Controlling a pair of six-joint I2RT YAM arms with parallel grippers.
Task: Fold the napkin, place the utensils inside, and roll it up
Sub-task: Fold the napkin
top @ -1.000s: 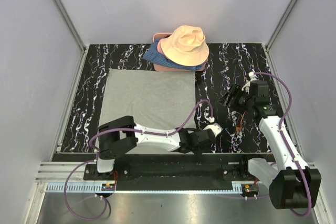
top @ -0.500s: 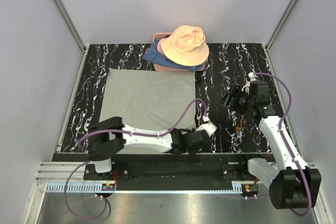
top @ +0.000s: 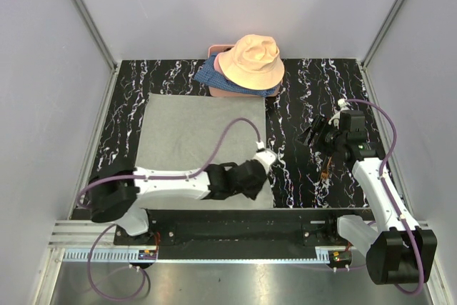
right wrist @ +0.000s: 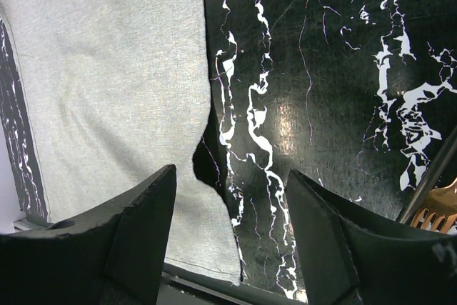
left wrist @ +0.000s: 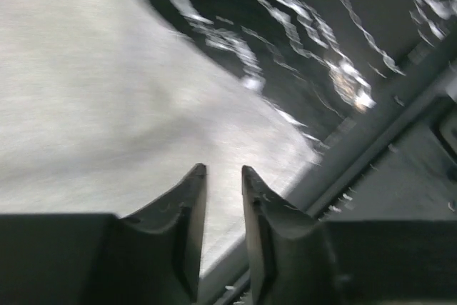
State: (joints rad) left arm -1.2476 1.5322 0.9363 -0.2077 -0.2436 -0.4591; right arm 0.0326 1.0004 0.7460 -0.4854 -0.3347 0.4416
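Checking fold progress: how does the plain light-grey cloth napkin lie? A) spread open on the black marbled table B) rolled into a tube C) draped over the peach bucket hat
A: the plain light-grey cloth napkin lies open and flat on the black marbled table, unrolled.

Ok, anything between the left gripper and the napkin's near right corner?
Nothing visible. The left gripper hangs just over the napkin beside that corner, jaws slightly apart, with the cloth's edge below them.
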